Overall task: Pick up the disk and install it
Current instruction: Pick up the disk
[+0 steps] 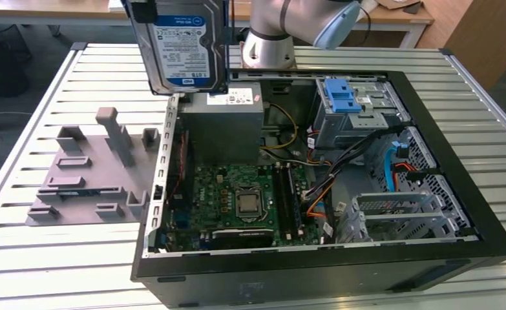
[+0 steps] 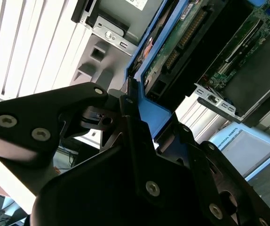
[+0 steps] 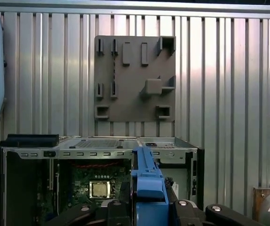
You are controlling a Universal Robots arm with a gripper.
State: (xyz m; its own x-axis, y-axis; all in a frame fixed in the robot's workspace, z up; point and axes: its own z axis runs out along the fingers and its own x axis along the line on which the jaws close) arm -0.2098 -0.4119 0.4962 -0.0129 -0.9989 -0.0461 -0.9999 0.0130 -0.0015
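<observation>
We see the gripper (image 2: 151, 110) pinching the disk (image 1: 182, 48) by its blue side rails, with a black finger (image 2: 128, 101) pressed flat against a rail. In the exterior view the disk hangs upright, clear of everything, above the rim of the open case (image 1: 322, 278). It sits over the corner where the power supply (image 1: 222, 123) is, and its label faces the camera. The second wrist view shows the disk's circuit-board side, with the case below it.

The case lies on its side on the slatted table (image 1: 28, 258). Inside it we see the motherboard (image 1: 235, 194) and, past the power supply, a drive cage (image 1: 356, 110) with a blue latch. The grey fixture plate (image 1: 89, 174) lies beside the case, on the exterior view's left, with no disk on it. The arm (image 1: 278, 26) rises behind the case.
</observation>
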